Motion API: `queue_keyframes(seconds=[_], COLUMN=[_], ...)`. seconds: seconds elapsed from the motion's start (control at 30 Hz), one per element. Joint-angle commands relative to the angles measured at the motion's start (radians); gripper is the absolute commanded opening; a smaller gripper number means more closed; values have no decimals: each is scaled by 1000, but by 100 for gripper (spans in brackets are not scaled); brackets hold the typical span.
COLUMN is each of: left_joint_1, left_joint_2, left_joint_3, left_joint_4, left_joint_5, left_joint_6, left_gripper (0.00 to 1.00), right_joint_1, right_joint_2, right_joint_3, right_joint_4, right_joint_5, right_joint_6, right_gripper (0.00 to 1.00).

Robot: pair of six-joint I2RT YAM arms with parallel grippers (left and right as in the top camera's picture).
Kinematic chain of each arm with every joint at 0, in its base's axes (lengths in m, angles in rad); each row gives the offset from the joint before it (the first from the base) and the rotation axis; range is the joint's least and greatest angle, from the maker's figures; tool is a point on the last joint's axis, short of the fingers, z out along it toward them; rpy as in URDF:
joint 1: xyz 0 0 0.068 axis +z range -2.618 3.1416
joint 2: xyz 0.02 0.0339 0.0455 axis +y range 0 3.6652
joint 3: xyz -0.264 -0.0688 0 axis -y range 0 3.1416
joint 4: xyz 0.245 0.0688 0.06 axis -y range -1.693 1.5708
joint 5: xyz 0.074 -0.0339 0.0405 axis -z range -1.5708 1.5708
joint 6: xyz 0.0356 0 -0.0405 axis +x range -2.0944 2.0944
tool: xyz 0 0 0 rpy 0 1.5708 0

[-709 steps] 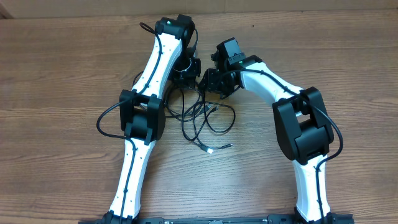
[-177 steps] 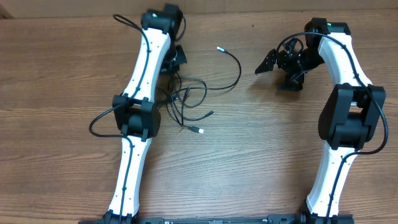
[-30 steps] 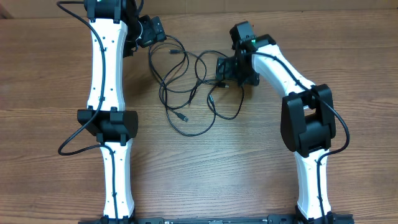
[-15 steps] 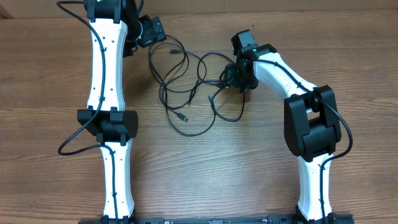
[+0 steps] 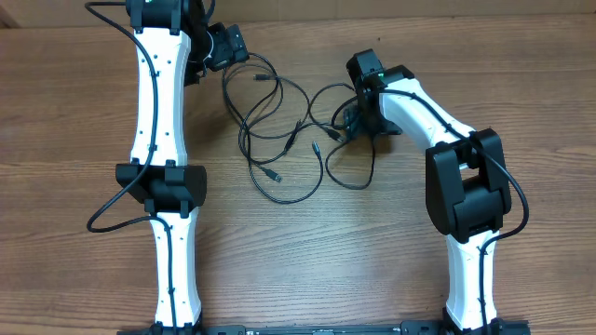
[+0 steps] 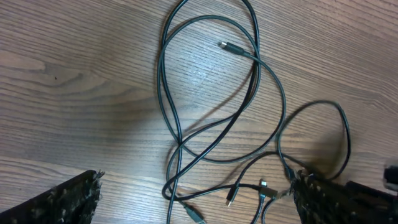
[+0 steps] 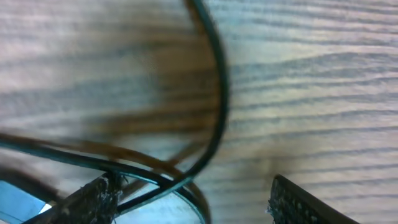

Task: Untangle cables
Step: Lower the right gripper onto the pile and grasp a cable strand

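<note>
Thin cables [image 5: 291, 138] lay looped mid-surface [image 5: 372, 261]; they looked light and limp, best pinched beside a stiff plug tip. The right gripper [image 5: 361, 121] stood partly open astride one strand, clamping nothing. Farther back, the left gripper [image 5: 226, 46] gaped wide, empty.

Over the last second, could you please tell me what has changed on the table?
The right gripper moved slightly toward the robot's base and to its right, and the cable loop beside it slid the same way. Its jaws stand open with that cable between them. The left gripper, wide open, and the other cables stayed put.
</note>
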Motion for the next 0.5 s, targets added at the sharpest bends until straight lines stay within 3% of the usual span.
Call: queue_keyframes(seconds=[0.0, 0.13, 0.23, 0.33, 0.37, 0.47], left_joint_1=[-2, -2, -2, -2, -2, -2], left_joint_2=[-45, -45, -45, -45, -45, -45], left_joint_3=[14, 14, 14, 14, 14, 14], left_joint_4=[-2, -2, -2, -2, -2, -2], left_joint_5=[-7, -7, -7, -7, -7, -7], left_joint_6=[19, 19, 19, 19, 19, 19], left_gripper=[100, 100, 100, 99, 100, 100], right_joint_1=[-7, -7, -7, -7, -7, -7], right_joint_2=[48, 48, 48, 48, 48, 48], right_joint_3=[14, 46, 44, 43, 37, 28], right_joint_4=[-79, -89, -83, -84, -77, -72], right_joint_5=[60, 50, 18, -44, -77, -82], right_joint_6=[-145, -145, -145, -145, -144, -144], right_gripper=[75, 73, 92, 95, 95, 77])
